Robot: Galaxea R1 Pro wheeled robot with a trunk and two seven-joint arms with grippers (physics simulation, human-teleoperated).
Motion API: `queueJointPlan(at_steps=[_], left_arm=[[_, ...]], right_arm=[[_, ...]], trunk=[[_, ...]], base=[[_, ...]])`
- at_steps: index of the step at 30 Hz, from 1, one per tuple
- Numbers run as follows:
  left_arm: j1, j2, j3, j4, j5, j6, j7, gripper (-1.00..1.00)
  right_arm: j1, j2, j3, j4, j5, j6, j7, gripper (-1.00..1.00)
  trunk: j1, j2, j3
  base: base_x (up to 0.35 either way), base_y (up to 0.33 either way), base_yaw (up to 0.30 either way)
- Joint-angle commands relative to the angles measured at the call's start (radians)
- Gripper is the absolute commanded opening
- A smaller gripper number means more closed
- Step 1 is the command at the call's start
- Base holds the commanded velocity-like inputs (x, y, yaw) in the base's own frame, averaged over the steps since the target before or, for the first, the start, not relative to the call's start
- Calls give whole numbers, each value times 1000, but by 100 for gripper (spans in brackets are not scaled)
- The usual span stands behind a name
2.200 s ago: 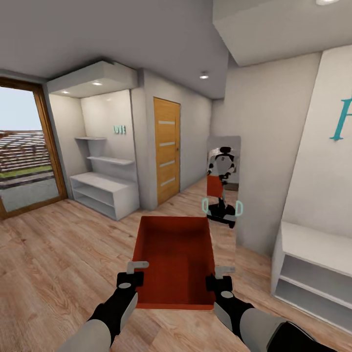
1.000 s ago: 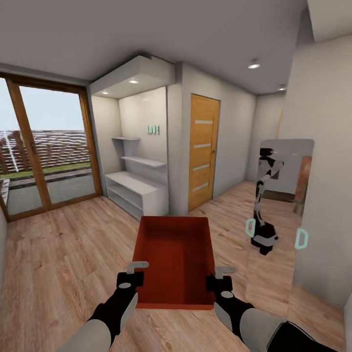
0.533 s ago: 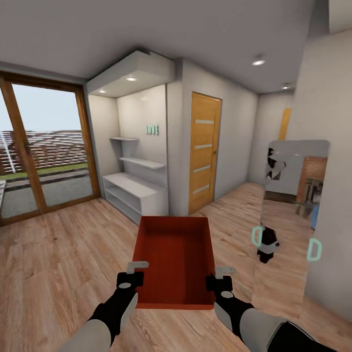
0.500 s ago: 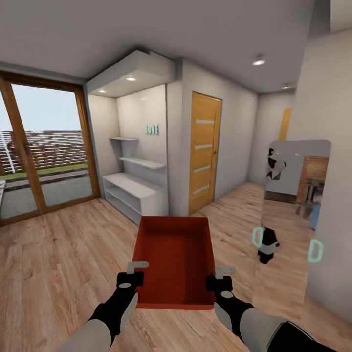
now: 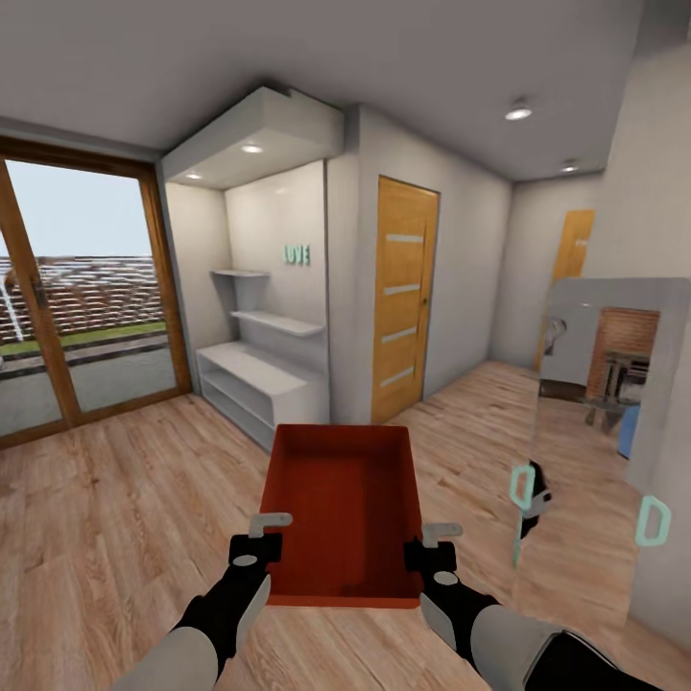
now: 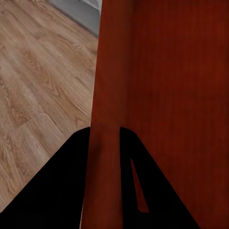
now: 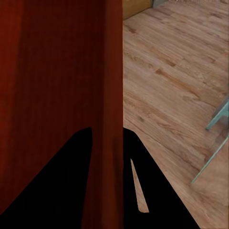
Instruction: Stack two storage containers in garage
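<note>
In the head view, an orange-red rectangular open-topped storage container (image 5: 341, 513) is carried out in front of the robot, above a light wood plank floor (image 5: 106, 509). The left gripper (image 5: 259, 536) is clamped on the near part of its left wall, and the right gripper (image 5: 432, 542) on the near part of its right wall. Beyond the container stand a white shelving alcove (image 5: 259, 365) and an orange wooden door (image 5: 403, 297). A glazed door with a wooden frame (image 5: 77, 307) opens to the outdoors at the far left, and a tall mirror (image 5: 600, 441) leans at the right.

In the left wrist view, the left gripper's (image 6: 104, 143) two dark fingers (image 6: 71, 162) straddle the container's (image 6: 167, 95) thin wall, one on each face, with plank floor (image 6: 43, 81) beyond.

In the right wrist view, the right gripper (image 7: 107, 143) pinches the opposite wall of the container (image 7: 52, 71) in the same way, with plank floor (image 7: 176, 86) alongside.

As for progress, one container is lifted and in transit, but the surroundings are wood-floored rooms, not grey concrete. By this showing the garage is not yet reached, so setting this container down and fetching and stacking the second one are probably left.
</note>
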Motion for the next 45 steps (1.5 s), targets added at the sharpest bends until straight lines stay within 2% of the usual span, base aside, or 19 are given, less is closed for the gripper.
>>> queueJointPlan(at_steps=[1, 19, 45], left_arm=[[-1, -1, 74, -1, -11, 9, 6, -100], [-1, -1, 74, -1, -11, 9, 6, -100], [-1, -1, 74, -3, -11, 9, 6, -100]], right_arm=[[-1, 0, -17, -5, 16, 0, 2, -100], [-1, 0, -17, -5, 16, 0, 3, -100], [-1, 0, -17, -5, 16, -1, 4, -100]], trunk=[[1, -1, -2], [1, -1, -2], [1, -1, -2]], base=[[321, 0, 0], [321, 57, -10], [313, 190, -277]])
